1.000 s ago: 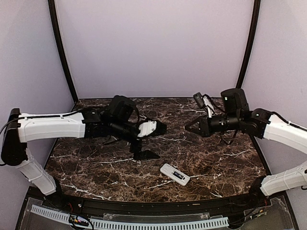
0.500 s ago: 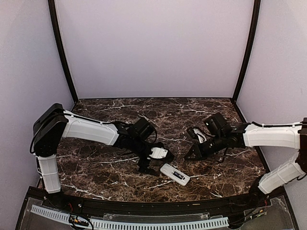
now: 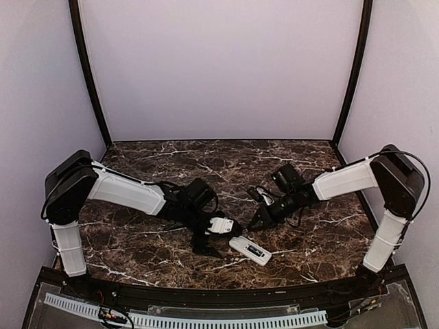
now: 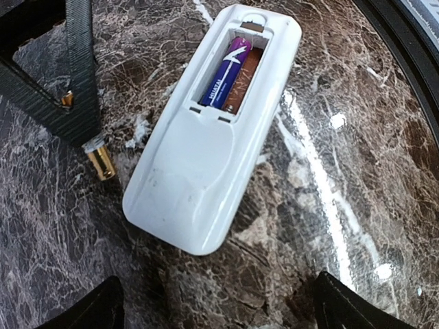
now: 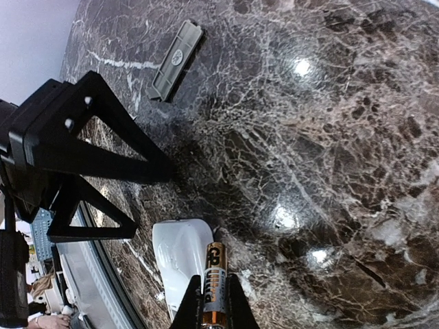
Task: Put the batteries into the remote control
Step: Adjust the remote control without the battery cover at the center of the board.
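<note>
The remote control (image 3: 250,249) lies back up, its long axis running far-left to near-right.

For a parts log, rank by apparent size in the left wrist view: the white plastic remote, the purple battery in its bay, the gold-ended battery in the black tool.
1. White plastic remote.
2. Purple cylindrical battery.
3. Gold-ended battery: mostly hidden by the right tool, so its rank is unsure.

Remote control (image 4: 199,175) smooth white plastic; table (image 4: 357,171) glossy dark marble; battery (image 5: 215,264) shiny metallic wrap.
</note>
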Action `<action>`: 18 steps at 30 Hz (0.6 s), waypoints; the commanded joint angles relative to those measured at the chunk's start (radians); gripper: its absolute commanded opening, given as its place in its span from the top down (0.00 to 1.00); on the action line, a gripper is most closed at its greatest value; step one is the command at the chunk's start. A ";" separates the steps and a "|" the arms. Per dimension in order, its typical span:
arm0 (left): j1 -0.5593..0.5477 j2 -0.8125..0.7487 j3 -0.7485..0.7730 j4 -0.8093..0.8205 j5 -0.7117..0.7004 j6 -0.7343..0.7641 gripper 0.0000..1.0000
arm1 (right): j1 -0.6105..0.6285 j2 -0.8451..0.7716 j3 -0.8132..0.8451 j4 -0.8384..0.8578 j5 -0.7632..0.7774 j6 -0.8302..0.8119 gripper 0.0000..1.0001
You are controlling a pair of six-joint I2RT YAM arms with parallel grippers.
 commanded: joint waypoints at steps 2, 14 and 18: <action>0.003 -0.092 -0.069 0.048 -0.058 -0.049 0.05 | 0.001 0.025 -0.024 0.041 -0.094 -0.035 1.00; -0.016 -0.115 -0.080 0.019 -0.051 -0.082 0.05 | 0.039 0.032 -0.023 -0.004 -0.143 -0.086 1.00; -0.019 -0.118 -0.076 0.008 -0.046 -0.085 0.06 | 0.038 0.021 0.012 -0.052 -0.119 -0.111 1.00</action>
